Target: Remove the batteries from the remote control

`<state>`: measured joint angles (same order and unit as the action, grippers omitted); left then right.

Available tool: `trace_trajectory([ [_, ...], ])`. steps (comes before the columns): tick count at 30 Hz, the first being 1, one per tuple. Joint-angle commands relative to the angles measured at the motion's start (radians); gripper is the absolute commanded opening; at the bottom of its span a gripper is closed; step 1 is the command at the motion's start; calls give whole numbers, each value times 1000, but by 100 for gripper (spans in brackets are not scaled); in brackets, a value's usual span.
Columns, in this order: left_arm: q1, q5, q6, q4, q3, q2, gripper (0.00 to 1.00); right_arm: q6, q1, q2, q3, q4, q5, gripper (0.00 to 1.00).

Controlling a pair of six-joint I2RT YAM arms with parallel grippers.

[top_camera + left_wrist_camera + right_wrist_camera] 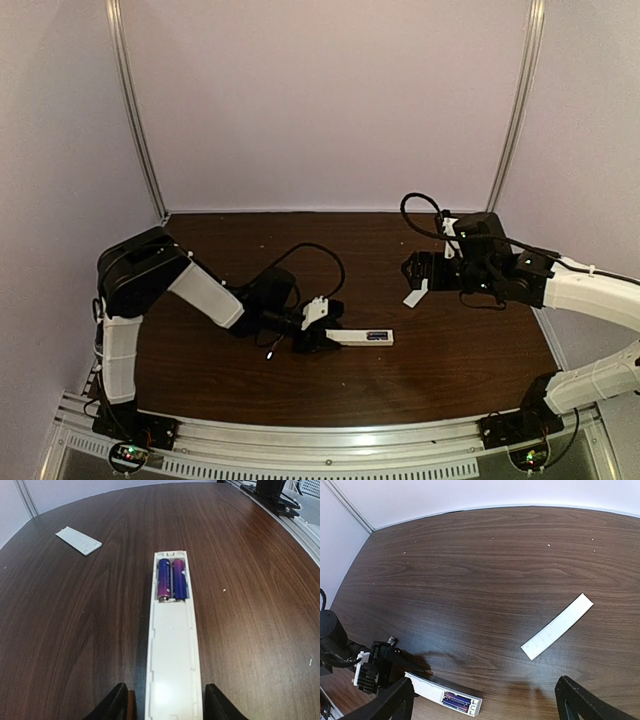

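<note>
Cover point(557, 626) off, apart from remote control point(172, 655); both batteries point(172, 577) seated inside. Left hand point(165, 702) spread astride its end, not pinching. Right hand point(487, 700) spread wide. Next, likely: draw left hand back.

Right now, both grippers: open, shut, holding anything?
Left gripper: open, one finger on each side of the remote at its near end, gap showing on one side, not clamped.
Right gripper: open wide, nothing between its fingers.
</note>
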<state>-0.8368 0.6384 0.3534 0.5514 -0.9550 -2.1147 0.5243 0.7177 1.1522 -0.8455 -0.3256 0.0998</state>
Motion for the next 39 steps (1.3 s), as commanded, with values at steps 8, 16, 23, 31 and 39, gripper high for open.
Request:
trace_trajectory([
  [8,6,-89,-91,28,103,180,97,-7,-3,-5,-14,-11,-25,100],
  [16,2,-302,-295,116,147,268,97,-21,-3,-3,-23,15,-54,100],
  [23,0,-676,-451,163,264,414,97,-37,-3,0,-17,35,-48,100],
  [31,1,-745,-611,-27,305,509,97,-22,-3,-15,17,43,-13,100],
  [39,-46,-780,-687,-266,353,583,80,30,5,-102,78,33,-61,100],
])
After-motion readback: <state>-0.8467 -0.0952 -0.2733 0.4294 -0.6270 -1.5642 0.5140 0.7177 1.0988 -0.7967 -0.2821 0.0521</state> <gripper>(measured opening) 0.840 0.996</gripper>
